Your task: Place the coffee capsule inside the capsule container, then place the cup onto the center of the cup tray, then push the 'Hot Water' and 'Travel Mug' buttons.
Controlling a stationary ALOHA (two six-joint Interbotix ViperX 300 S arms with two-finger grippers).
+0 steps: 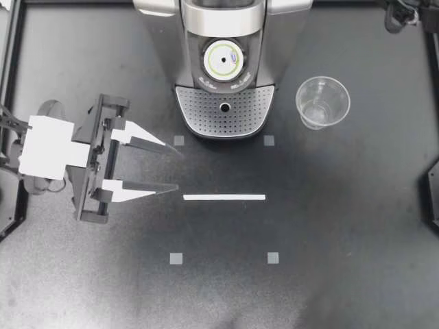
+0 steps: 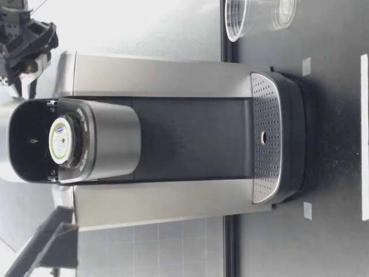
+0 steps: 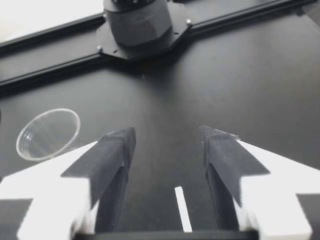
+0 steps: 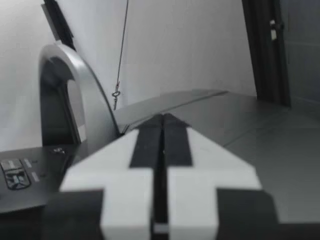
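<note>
hovering over the black table [image 1: 343, 226], my left gripper [image 1: 178, 169] is spread wide and empty.
the white-foil coffee capsule with a green ring [image 1: 224, 60] sits in the dark round capsule container [image 2: 82, 138] of the silver and black coffee machine [image 1: 288, 27], whose lid stands open. the clear plastic cup [image 1: 322, 101] stands upright on the table just beside the perforated silver cup tray [image 1: 206, 116], not on it. a white tape strip [image 1: 224, 197] lies ahead of the left fingers [image 1: 147, 144]. my right gripper [image 4: 161, 145] is pressed closed on nothing, up beside the machine's silver arched handle [image 4: 85, 95].
</note>
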